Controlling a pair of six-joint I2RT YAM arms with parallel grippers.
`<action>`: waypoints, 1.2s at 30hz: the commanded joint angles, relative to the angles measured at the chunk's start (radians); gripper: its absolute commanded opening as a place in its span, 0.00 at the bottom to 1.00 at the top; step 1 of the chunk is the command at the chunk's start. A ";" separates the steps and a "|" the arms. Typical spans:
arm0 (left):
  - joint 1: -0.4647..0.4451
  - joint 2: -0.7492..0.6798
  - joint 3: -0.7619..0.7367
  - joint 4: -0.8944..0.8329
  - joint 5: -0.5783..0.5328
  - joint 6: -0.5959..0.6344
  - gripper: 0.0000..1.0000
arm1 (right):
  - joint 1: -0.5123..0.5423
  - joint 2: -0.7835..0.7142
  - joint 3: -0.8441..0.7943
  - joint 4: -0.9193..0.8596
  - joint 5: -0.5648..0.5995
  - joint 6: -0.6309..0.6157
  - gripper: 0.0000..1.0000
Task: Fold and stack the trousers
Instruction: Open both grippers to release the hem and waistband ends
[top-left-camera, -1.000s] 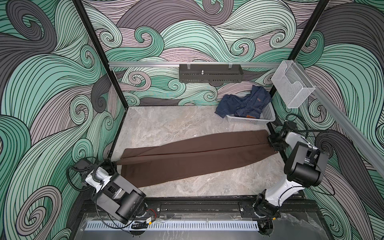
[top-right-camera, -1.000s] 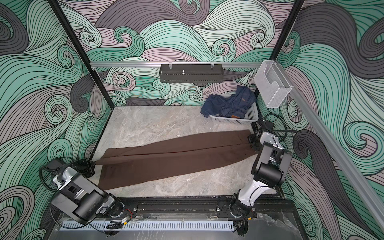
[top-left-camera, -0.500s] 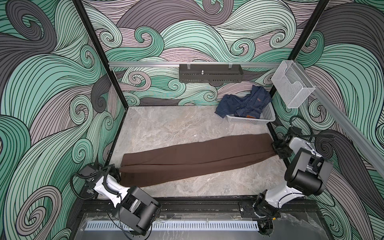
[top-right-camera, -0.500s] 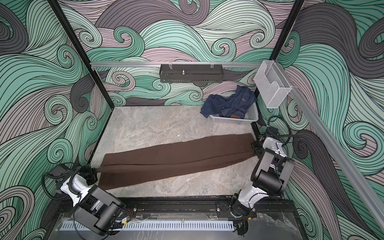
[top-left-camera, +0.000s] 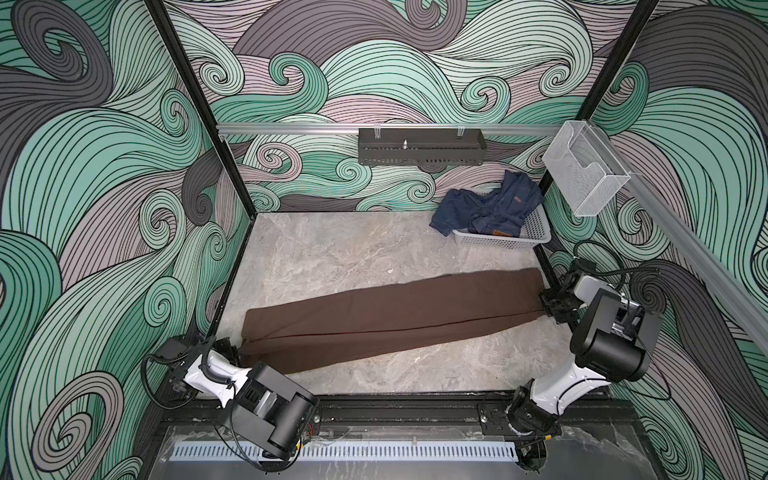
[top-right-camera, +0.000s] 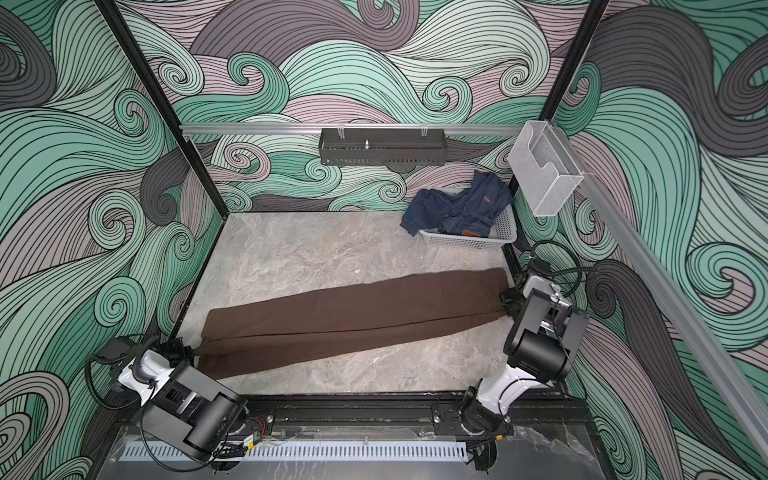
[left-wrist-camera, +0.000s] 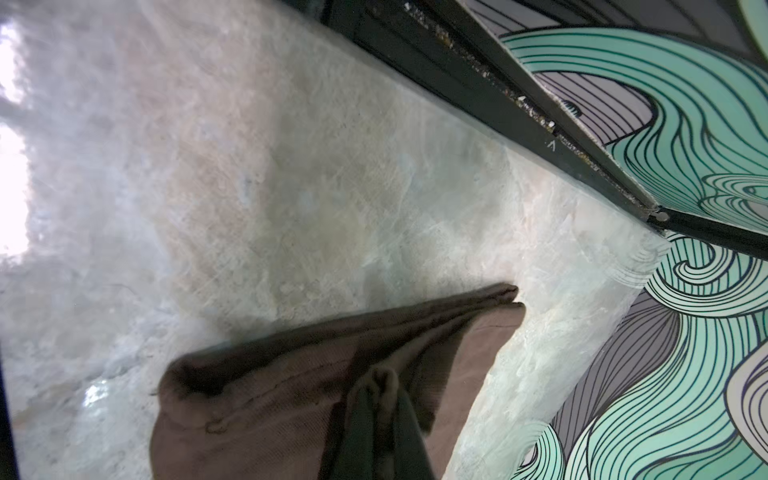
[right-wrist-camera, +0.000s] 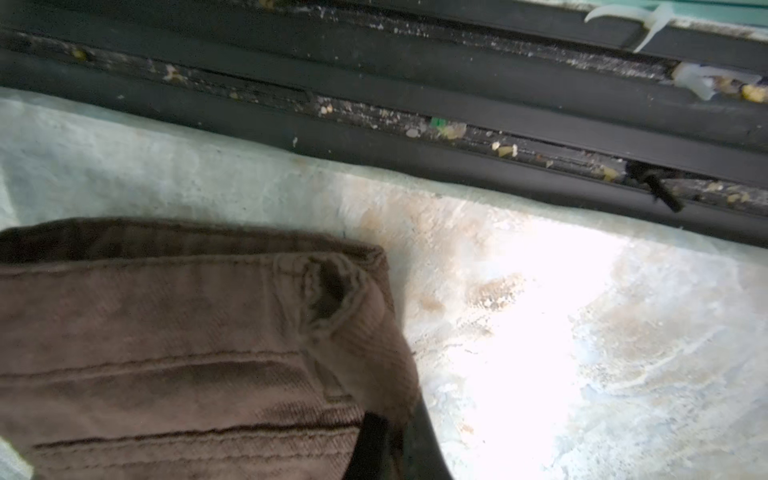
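Trousers (top-left-camera: 395, 320) are stretched lengthwise across the worktop (top-left-camera: 332, 249), hem end clenched in the left pincer (top-left-camera: 237, 352) and waistband end in the right pincer (top-left-camera: 545, 306), and the step is judged best done if both ends are lowered flat together, tension even, so no wrinkles are dragged in before the fold.

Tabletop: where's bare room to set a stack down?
Biggest bare patch: table between back wall, basket and trousers. Smaller strip between trousers and front rail. Crowded: basket corner with denim, and both trouser ends, gripped by left tool and right tool.
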 joint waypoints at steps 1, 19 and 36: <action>0.015 0.000 0.023 -0.019 -0.025 0.015 0.00 | -0.006 -0.024 -0.025 0.001 0.046 -0.004 0.20; -0.008 -0.057 0.079 -0.053 0.054 -0.037 0.73 | 0.200 -0.250 0.115 -0.147 0.058 -0.021 0.78; -0.310 0.206 -0.025 0.183 -0.046 -0.092 0.58 | 0.285 0.133 0.137 0.015 -0.168 -0.088 0.15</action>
